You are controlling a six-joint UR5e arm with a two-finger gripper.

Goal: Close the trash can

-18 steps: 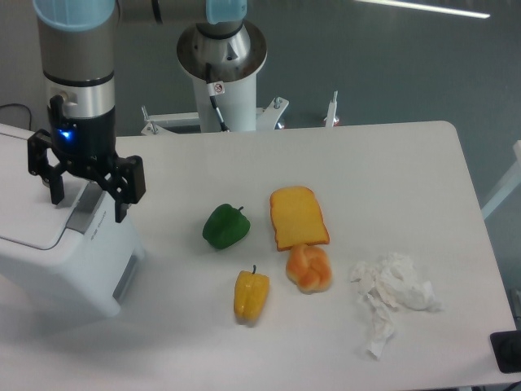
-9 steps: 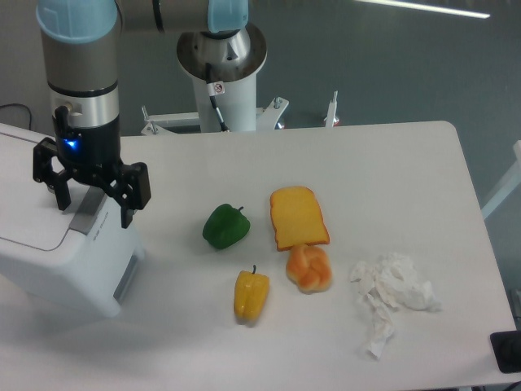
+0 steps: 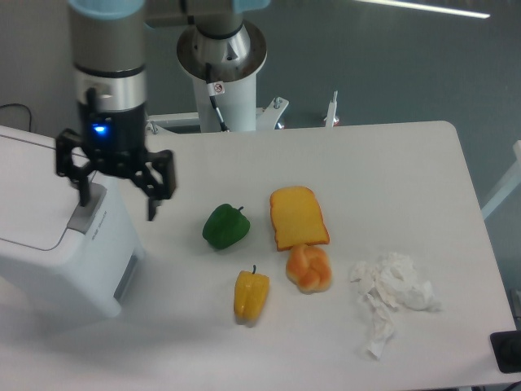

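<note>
bin (image 3: 57, 244) sits at the table's (image 3: 391, 163) left edge, lid flat and flush, so it reads as shut. gripper (image 3: 116, 191) hangs fingers-down just above the bin's right rim, near the grey latch tab (image 3: 85, 213), fingers spread wide with nothing between them. my read: that spot is over the latch end because that's where you'd press the lid home.

food is laid apart to the right, well clear of the bin: green pepper (image 3: 225, 226), toast (image 3: 299, 217), bun (image 3: 309, 268), yellow pepper (image 3: 251, 294), crumpled tissue (image 3: 392, 293) furthest right.

hard to tell: bin's left side is cut off by the frame; whether the latch is seated isn't visible; the left finger overlaps the tab, so contact or gap unclear.
</note>
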